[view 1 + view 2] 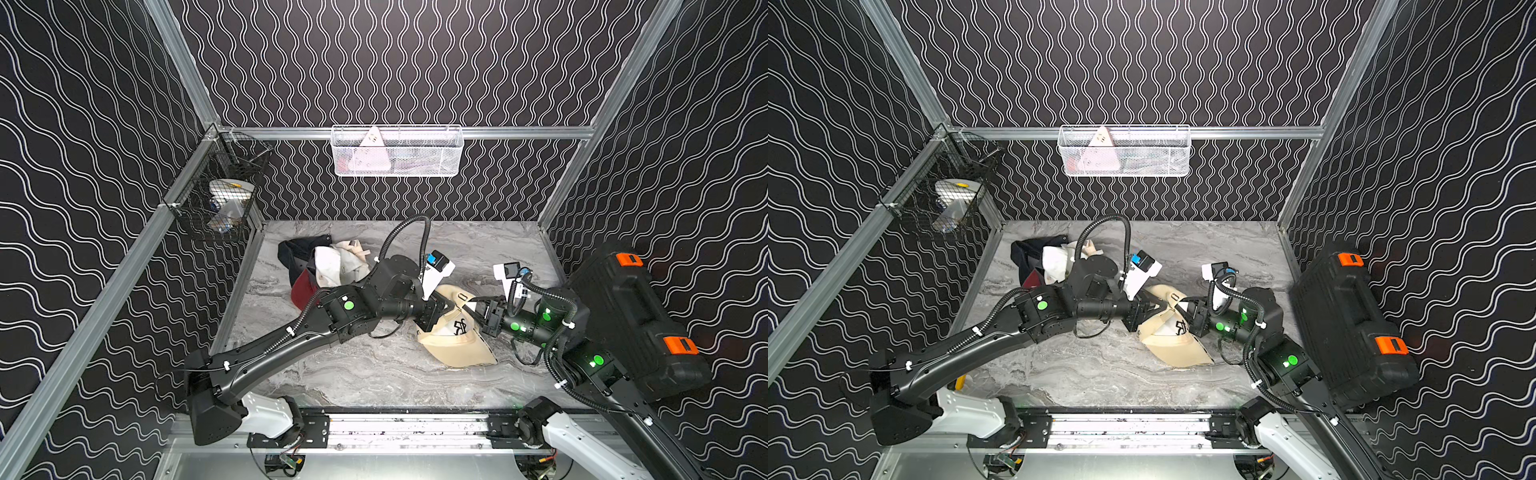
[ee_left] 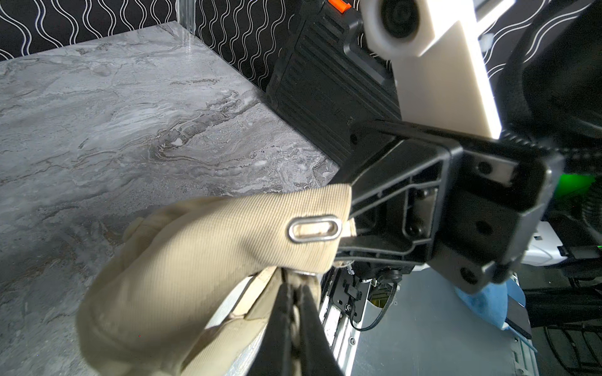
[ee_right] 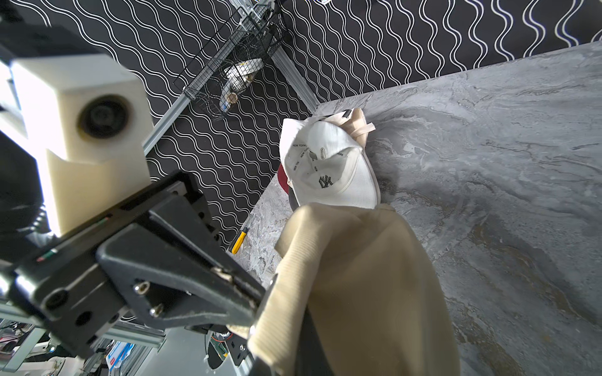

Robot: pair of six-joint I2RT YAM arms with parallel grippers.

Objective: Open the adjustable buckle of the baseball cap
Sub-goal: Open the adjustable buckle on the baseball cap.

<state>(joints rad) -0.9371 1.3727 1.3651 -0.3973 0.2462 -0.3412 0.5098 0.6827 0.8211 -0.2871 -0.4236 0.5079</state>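
Observation:
A beige baseball cap (image 1: 455, 347) (image 1: 1177, 349) hangs between my two grippers over the right middle of the marble table (image 1: 374, 374), brim toward the front. In the left wrist view my left gripper (image 2: 294, 312) is shut on the cap's beige back fabric, with a sliver of metal (image 2: 304, 274) at its tips. A metal oval eyelet (image 2: 314, 229) sits on the back band. My right gripper (image 2: 353, 215) (image 1: 476, 309) is shut on the band's end beside that eyelet. In the right wrist view beige fabric (image 3: 358, 276) drapes over my right fingers and hides them. The buckle is not clearly visible.
A pile of white, black and red caps (image 1: 328, 266) lies at the back left. A black tool case (image 1: 631, 316) with orange latches stands against the right wall. A black wire basket (image 1: 220, 199) and a white basket (image 1: 395, 151) hang on the walls. A yellow-handled tool (image 3: 239, 241) lies at the table's left edge.

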